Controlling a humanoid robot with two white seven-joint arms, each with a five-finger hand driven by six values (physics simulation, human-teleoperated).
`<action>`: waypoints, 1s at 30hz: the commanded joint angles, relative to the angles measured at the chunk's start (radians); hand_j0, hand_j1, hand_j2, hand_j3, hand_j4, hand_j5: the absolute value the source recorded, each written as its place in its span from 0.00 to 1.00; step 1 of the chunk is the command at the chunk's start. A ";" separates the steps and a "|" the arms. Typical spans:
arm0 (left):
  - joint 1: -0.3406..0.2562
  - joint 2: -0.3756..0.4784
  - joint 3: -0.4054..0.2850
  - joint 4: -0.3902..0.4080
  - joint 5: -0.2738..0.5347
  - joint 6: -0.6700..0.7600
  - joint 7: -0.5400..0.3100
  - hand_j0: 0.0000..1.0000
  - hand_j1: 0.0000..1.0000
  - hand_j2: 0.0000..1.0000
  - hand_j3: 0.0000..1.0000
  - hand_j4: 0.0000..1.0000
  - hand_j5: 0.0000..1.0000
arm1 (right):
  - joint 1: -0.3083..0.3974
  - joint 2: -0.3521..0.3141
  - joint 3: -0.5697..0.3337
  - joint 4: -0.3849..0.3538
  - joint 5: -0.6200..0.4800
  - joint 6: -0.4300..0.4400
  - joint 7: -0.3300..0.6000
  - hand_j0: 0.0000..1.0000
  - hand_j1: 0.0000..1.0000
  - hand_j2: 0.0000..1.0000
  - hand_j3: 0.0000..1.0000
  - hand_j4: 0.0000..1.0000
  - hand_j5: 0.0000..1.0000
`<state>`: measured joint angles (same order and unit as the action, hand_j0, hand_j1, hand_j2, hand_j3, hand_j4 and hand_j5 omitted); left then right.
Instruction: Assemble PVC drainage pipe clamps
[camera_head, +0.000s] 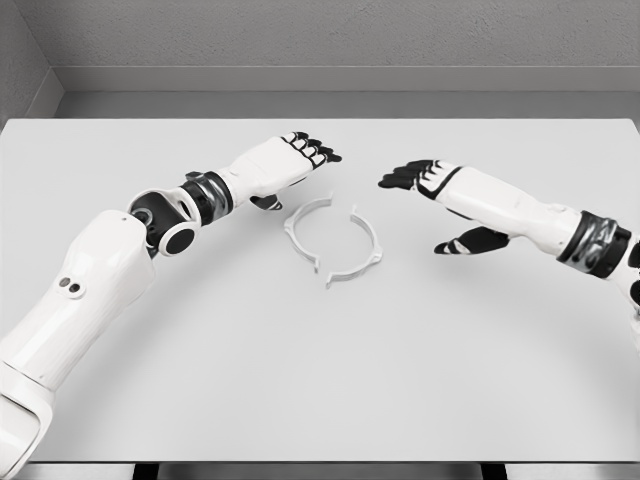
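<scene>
Two white half-ring pipe clamp pieces lie on the table, facing each other like a broken circle. The left clamp half curves open toward the right, and the right clamp half curves open toward the left, with small gaps between their ends. My left hand hovers just up and left of them, fingers extended, holding nothing. My right hand hangs to the right of the clamp, fingers stretched toward the left and thumb dropped below, also holding nothing.
The white table runs to a grey wall at the back; its front edge lies near the bottom of the view. Nothing else lies on it besides the two clamp halves.
</scene>
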<state>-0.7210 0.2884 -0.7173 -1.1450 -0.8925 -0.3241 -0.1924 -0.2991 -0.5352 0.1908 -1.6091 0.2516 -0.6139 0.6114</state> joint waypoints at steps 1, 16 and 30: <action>0.000 0.000 0.001 0.001 0.003 0.000 0.001 1.00 1.00 1.00 1.00 1.00 1.00 | 0.002 0.015 0.018 -0.011 -0.008 0.003 -0.001 1.00 1.00 1.00 1.00 1.00 1.00; -0.049 0.101 0.019 0.068 0.027 0.002 0.001 1.00 1.00 1.00 1.00 1.00 1.00 | 0.011 0.100 0.078 0.018 0.002 0.003 -0.001 1.00 1.00 1.00 1.00 1.00 1.00; -0.064 0.120 0.018 0.099 0.083 0.002 0.001 1.00 1.00 1.00 1.00 1.00 1.00 | -0.038 0.205 0.099 0.189 0.074 0.003 -0.001 1.00 1.00 1.00 1.00 1.00 1.00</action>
<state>-0.7869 0.4055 -0.7012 -1.0491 -0.8191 -0.3226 -0.1923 -0.3405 -0.3438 0.2854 -1.4524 0.3151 -0.6133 0.6113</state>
